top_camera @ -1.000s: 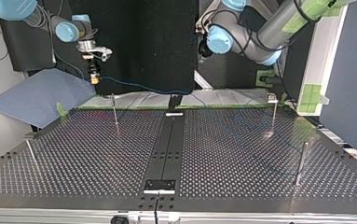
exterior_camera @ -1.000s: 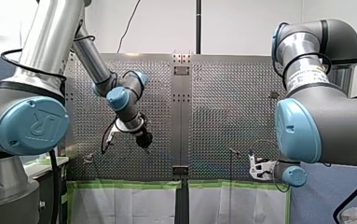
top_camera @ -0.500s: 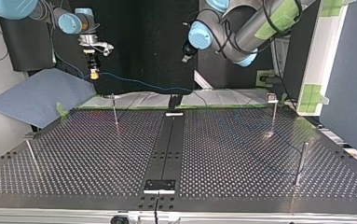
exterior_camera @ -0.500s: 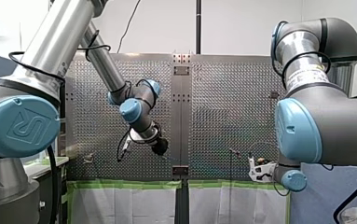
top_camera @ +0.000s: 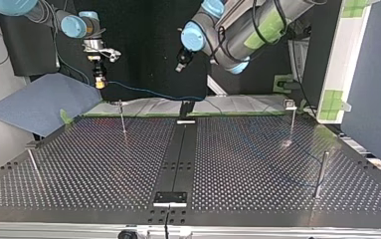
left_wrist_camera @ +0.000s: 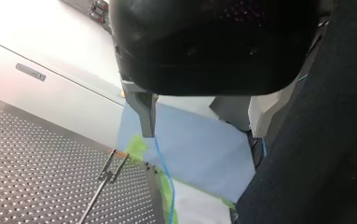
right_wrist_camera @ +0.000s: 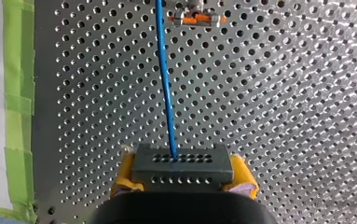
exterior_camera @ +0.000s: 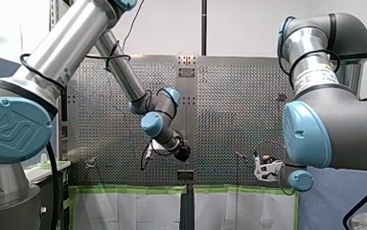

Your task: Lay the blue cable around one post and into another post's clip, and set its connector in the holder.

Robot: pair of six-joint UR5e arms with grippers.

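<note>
A: Between my right fingers (right_wrist_camera: 239, 169) sits the connector (right_wrist_camera: 181, 163), clamped by yellow pads, blue cable (right_wrist_camera: 165, 84) running ahead over the desk (right_wrist_camera: 283, 116).
B: And my left arm (top_camera: 228, 35)?
A: Grip state, open tbh.

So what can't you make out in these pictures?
Cable: its run over the table is too faint in the top view.
Orange clip: partly cut off by the right wrist view's edge.
</note>
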